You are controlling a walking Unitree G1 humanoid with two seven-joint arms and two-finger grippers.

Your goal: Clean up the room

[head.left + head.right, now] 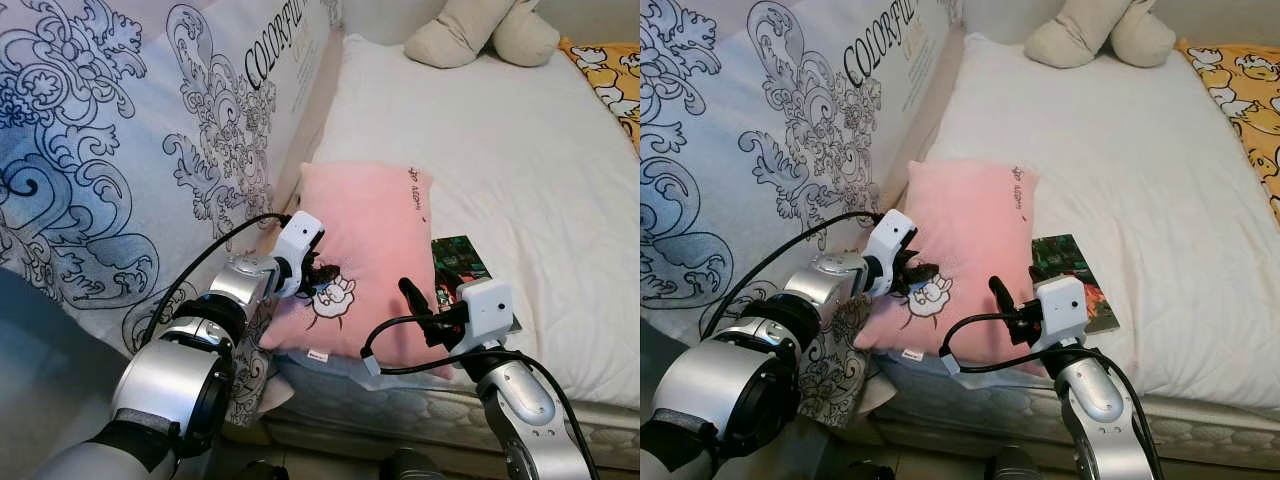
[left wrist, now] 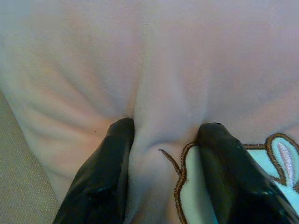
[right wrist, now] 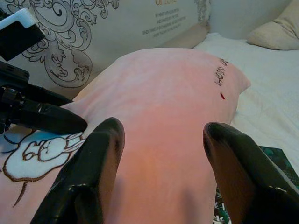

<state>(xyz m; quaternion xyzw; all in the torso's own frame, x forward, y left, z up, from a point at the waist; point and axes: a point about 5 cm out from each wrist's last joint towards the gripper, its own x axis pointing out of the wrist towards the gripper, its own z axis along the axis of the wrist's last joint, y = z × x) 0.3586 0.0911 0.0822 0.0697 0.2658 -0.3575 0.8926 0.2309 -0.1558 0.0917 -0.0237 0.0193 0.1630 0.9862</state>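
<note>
A pink pillow (image 1: 370,230) with an embroidered rabbit (image 1: 332,297) lies at the front left edge of the white bed (image 1: 520,160). My left gripper (image 1: 322,272) presses into the pillow's left side just above the rabbit. In the left wrist view its black fingers (image 2: 114,158) pinch a raised fold of the pink fabric (image 2: 163,116). My right gripper (image 1: 420,310) hovers at the pillow's near right corner. It is open, with its fingers (image 3: 100,154) spread over the pillow's right edge; whether they touch it I cannot tell.
A dark green book (image 1: 460,262) lies on the bed, partly under the pillow's right side. A large blue-patterned cushion (image 1: 120,150) leans along the left. A beige plush toy (image 1: 480,30) and a yellow blanket (image 1: 610,75) sit at the far end.
</note>
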